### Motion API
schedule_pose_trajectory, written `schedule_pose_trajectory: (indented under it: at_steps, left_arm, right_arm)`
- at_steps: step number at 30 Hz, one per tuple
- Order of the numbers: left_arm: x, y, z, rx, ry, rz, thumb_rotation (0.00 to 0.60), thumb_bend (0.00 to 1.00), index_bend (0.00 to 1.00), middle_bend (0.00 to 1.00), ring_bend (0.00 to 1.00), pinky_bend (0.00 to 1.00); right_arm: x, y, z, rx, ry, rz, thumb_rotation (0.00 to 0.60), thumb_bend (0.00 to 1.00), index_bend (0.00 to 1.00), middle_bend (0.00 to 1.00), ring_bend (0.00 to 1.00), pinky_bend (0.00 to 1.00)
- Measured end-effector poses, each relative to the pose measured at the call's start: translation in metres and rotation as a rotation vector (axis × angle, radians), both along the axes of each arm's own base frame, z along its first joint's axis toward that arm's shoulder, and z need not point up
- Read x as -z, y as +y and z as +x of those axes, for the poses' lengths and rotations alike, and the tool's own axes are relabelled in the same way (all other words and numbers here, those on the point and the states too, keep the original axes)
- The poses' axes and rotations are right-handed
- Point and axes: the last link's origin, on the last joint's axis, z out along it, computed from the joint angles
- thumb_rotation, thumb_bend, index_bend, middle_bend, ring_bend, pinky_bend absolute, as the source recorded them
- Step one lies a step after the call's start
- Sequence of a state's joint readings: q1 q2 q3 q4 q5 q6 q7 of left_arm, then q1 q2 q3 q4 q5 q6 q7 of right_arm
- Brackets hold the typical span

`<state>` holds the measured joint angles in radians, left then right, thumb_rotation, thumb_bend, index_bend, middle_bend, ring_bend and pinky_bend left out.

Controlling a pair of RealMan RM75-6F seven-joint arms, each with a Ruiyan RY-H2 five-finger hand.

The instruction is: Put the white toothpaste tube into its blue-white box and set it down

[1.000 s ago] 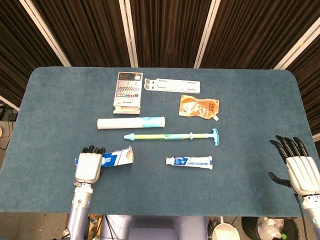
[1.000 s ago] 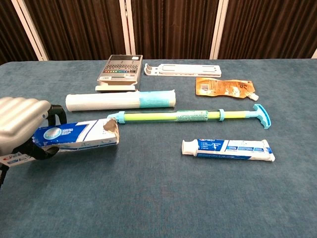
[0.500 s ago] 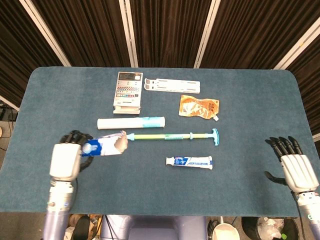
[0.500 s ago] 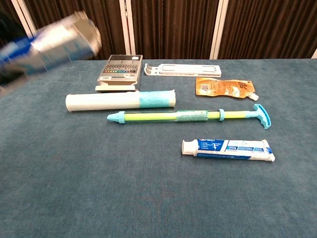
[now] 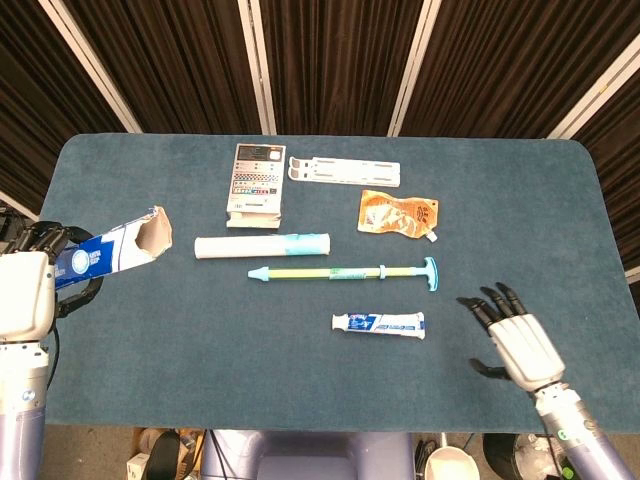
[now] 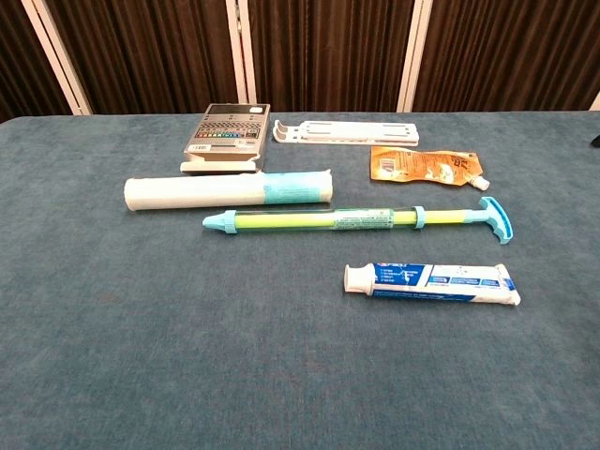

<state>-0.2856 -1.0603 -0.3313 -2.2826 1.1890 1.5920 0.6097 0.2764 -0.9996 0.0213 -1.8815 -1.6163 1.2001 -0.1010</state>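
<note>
Holding the blue-white box (image 5: 108,252) clear of the bench (image 5: 150,380) at the far left edge of the scene, the robot's left hand (image 5: 24,294) grips the carton by its closed end, with the torn open mouth turned toward the middle of the bench. The right hand (image 5: 515,342) hovers over the near right part of the bench with fingers spread and nothing in it, a little to the right of the white toothpaste tube (image 5: 379,323). That tube lies flat on the blue cloth, cap end to the left, just in front of a long green-and-blue plunger stick (image 5: 345,271).

Further back rest a white roll with a blue end (image 5: 262,245), a calculator (image 5: 256,177), a white plastic strip (image 5: 344,170) and an orange pouch (image 5: 399,214). The chest view shows these items but neither hand.

By its look the tube is light and soft-walled, likely to dent or bend if squeezed hard, and its glossy skin may slip. A hold across the firmer part near the cap shoulder, or at the flat crimped tail, seems safest. The thin cardboard box would crush easily, so a gentle grasp that keeps the mouth open should help the tube slide in.
</note>
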Motion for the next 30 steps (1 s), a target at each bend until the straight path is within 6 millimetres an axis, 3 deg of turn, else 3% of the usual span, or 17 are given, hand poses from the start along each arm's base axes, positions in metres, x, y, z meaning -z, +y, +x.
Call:
schedule_pose_trajectory:
  at_steps: [11, 20, 30]
  left_arm:
    - [-0.012, 0.01, 0.002, -0.011, 0.0, 0.029, 0.6, 0.34, 0.39, 0.42, 0.25, 0.34]
    - [-0.016, 0.006, 0.002, -0.01, 0.003, 0.037, 0.6, 0.34, 0.4, 0.42, 0.25, 0.34]
    - [-0.01, 0.001, 0.005, 0.002, 0.022, 0.025, 0.6, 0.34, 0.4, 0.41, 0.25, 0.34]
  right_arm:
    - [0.063, -0.018, 0.032, -0.043, -0.051, 0.112, 0.6, 0.19, 0.2, 0.3, 0.11, 0.01]
    - [0.109, -0.048, 0.028, -0.008, -0.077, 0.143, 0.6, 0.19, 0.21, 0.32, 0.11, 0.01]
    - [0.126, -0.075, 0.033, 0.011, -0.112, 0.15, 0.6, 0.19, 0.21, 0.33, 0.11, 0.01]
